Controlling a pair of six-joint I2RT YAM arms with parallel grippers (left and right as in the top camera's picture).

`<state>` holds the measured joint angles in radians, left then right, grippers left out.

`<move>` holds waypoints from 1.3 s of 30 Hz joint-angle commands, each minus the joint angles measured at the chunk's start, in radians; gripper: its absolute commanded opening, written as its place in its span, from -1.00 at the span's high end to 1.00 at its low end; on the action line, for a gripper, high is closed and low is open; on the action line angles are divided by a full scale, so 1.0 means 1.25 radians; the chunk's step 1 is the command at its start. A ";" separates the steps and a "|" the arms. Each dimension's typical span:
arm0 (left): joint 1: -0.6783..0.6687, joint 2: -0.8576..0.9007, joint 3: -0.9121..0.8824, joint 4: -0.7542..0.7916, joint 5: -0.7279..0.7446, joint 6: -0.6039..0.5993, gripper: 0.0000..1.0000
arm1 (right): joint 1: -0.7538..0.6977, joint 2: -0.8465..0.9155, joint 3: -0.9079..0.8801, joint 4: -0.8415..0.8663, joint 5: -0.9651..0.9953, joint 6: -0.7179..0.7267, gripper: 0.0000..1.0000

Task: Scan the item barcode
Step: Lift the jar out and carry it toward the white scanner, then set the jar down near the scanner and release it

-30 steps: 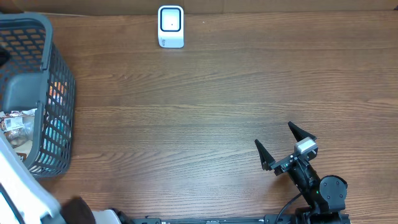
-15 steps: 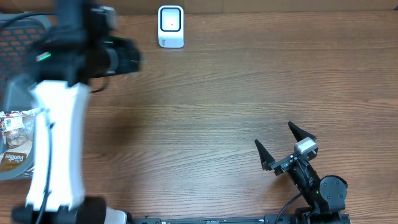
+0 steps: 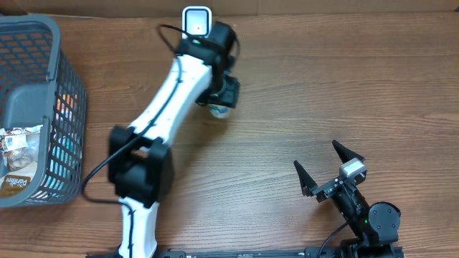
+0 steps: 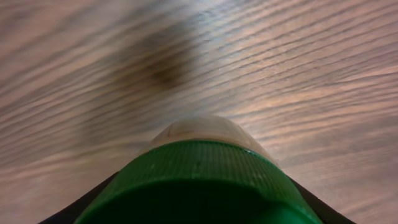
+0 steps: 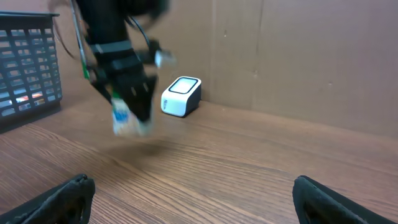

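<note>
Half done, I judge: left gripper (image 3: pixel 224 95) jaws clamped on green-capped bottle (image 3: pixel 219 110), near scanner (image 3: pixel 196 23); scan itself outstanding. Right gripper (image 3: pixel 315 155) wide open, empty, idle.

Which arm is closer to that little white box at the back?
Left. The left end effector, gripping a bottle, hangs close by the box; the right end effector sits far off.

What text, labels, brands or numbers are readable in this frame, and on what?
Nothing is clear enough to quote.
White lettering on the brown packet in the basket: too small to read.
Label on the bottle held in the left fingers: blurred, unreadable.
The scanner: no text visible.
</note>
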<state>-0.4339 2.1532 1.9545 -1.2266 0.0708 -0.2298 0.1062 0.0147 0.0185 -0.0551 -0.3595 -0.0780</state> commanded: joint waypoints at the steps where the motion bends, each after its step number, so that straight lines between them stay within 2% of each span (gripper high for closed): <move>1: -0.023 0.053 0.007 0.026 -0.012 0.010 -0.27 | 0.005 -0.009 -0.009 0.001 -0.001 0.002 -1.00; 11: -0.056 0.086 0.007 0.037 -0.016 0.010 -0.37 | 0.005 -0.009 -0.009 0.001 -0.001 0.002 -1.00; 20: -0.059 0.093 -0.026 0.100 -0.079 0.010 -0.40 | 0.005 -0.009 -0.009 0.001 -0.001 0.002 -1.00; 27: -0.062 0.093 -0.056 0.126 -0.077 0.010 -0.76 | 0.005 -0.009 -0.009 0.001 -0.001 0.002 -1.00; 33: -0.060 0.078 -0.029 0.110 -0.078 0.004 -0.89 | 0.005 -0.009 -0.009 0.001 -0.001 0.002 -1.00; 39: -0.041 -0.023 0.081 0.079 -0.083 -0.003 -1.00 | 0.005 -0.009 -0.009 0.001 -0.001 0.002 -1.00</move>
<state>-0.4969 2.2562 1.9553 -1.1168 -0.0154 -0.2298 0.1062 0.0147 0.0185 -0.0551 -0.3592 -0.0784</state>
